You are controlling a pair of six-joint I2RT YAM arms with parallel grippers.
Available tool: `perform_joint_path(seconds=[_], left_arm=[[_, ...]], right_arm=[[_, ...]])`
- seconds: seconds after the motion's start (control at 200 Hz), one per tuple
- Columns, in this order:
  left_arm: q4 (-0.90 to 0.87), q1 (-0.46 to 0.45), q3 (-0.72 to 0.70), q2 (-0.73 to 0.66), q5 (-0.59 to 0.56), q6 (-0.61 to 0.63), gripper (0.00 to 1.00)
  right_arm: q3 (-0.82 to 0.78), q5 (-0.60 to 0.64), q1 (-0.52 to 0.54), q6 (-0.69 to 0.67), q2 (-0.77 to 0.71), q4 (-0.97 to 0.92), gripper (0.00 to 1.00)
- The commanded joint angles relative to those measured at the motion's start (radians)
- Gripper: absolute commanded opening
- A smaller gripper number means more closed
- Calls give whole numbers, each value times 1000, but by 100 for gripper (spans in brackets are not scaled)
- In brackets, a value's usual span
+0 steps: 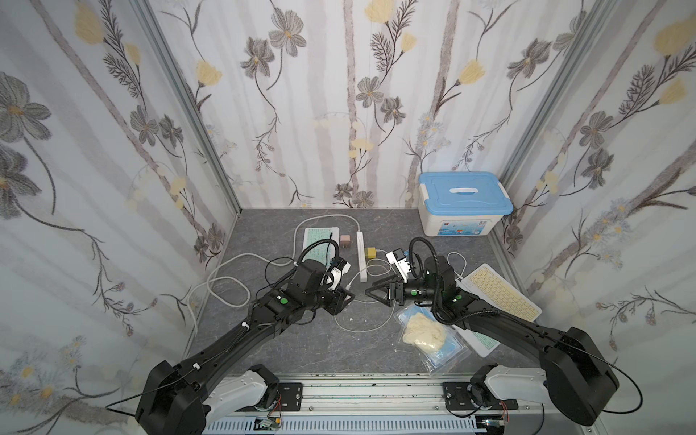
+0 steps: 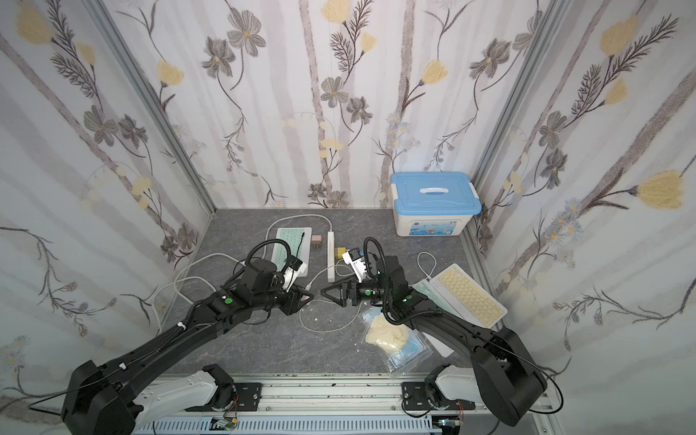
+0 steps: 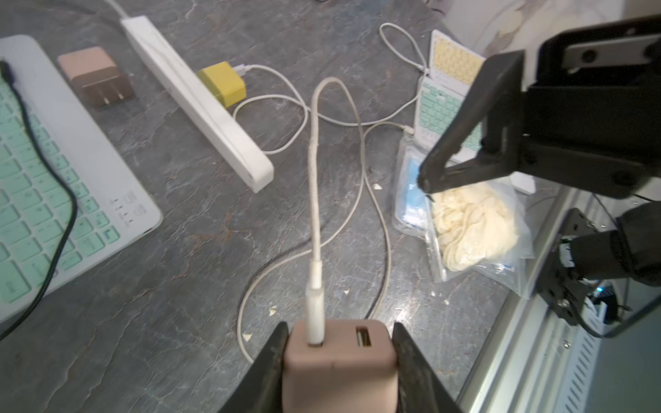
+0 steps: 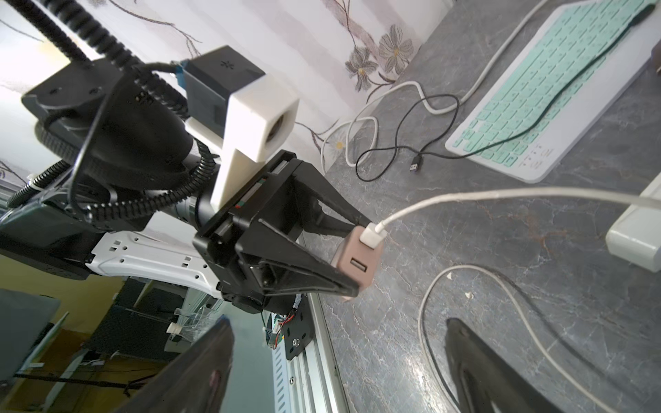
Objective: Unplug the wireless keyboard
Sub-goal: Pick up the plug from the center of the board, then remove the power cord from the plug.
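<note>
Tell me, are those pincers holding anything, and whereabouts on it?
The left pincer grips the pink charger block by its two opposite sides. The right pincer holds nothing.

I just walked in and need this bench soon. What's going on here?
The left hand is shut on a pinkish charger block that has a white cable plugged into it. The right hand is open, facing the block from close by and holding nothing. The cable has not yet been pulled out. Farther back, a yellow charger sits against the power strip.
</note>
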Motion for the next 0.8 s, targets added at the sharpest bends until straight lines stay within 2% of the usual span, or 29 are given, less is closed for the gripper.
perform_joint_path(seconds=[0.0, 0.095, 0.245, 0.49, 0.599, 0.794], left_arm=[[-114, 54, 62, 5, 200, 74, 28], [-201, 96, 127, 14, 288, 111, 28], [-311, 125, 221, 43, 404, 174, 27], [-370, 154, 279, 84, 541, 248, 26], [-351, 172, 279, 92, 593, 246, 26], [-358, 186, 286, 110, 622, 258, 26]], right_arm=[[-10, 8, -5, -29, 2, 110, 88], [-30, -20, -4, 34, 8, 232, 84], [-69, 18, 9, 148, 0, 404, 81], [-63, 64, 76, 173, 40, 517, 73], [-45, 73, 83, 177, 79, 540, 65], [-16, 87, 98, 205, 126, 561, 61]])
